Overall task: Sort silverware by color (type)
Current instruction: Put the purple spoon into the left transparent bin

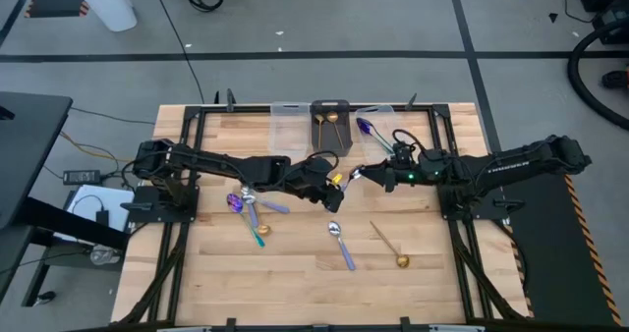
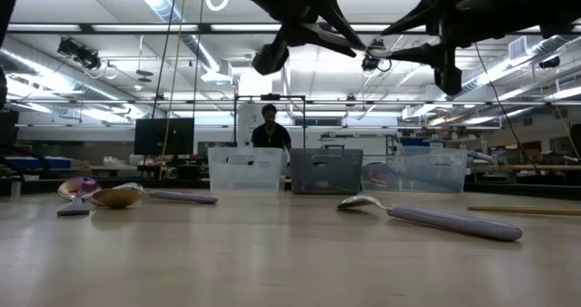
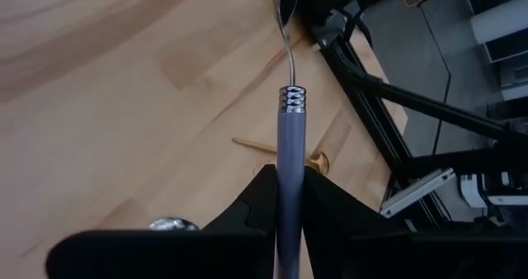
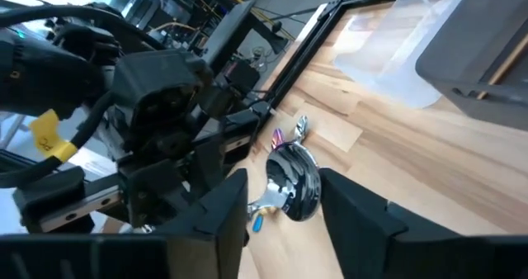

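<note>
Mid-air handover of a silver spoon above the tabletop middle.
Left pincer clamped on handle; right pincer apart around bowl. Next: withdraw right, carry toward back-edge bins.

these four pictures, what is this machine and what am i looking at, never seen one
Two dark robot arms work over a wooden table. One picture looks straight down, one looks level across the tabletop, and two come from cameras on the wrists. The left claw is shut on a silver spoon with a lilac handle. The right claw stands open around that spoon's bowl, mid-air, as in a handover. More spoons lie loose on the wood, among them a gold spoon. Three small bins stand at the far edge.
</note>
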You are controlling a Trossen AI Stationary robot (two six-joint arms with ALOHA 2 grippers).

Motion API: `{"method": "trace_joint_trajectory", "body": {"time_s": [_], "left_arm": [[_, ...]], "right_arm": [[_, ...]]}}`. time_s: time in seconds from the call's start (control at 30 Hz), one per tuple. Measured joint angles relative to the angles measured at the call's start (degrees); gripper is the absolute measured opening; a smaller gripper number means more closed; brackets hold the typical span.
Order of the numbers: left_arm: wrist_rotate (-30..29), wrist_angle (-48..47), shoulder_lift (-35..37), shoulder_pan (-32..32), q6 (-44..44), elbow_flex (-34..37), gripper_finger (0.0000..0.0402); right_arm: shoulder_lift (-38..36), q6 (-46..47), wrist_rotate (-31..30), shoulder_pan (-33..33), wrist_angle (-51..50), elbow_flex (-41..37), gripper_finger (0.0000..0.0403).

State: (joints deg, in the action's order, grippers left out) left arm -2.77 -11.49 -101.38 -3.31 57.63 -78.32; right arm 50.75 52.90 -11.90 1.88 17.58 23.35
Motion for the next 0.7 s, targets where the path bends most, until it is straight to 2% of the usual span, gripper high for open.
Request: {"method": "trace_joint_trajectory", "body": {"time_s": [0.3,0.4,0.5,0.7], "left_arm": [[0.3,1.1,0.0,3.5,-0.2,-0.1,0.0044],[0.4,1.2,0.1,4.6,0.0,-0.1,0.0044],[-1.4,3.2,0.1,5.7,0.6,0.0,0.0044],[-1.8,5.0,0.5,6.5,1.9,0.0,0.0044]], "right_arm": [[-3.1,1.1,4.5,-5.4,-0.7,0.0,0.0177],[-3.3,1.1,7.8,-7.4,-1.3,0.0,0.0178],[-3.3,1.0,14.2,-9.1,-1.3,0.1,0.0178],[-3.3,-2.2,17.7,-12.3,-1.8,0.1,0.0178]]}}
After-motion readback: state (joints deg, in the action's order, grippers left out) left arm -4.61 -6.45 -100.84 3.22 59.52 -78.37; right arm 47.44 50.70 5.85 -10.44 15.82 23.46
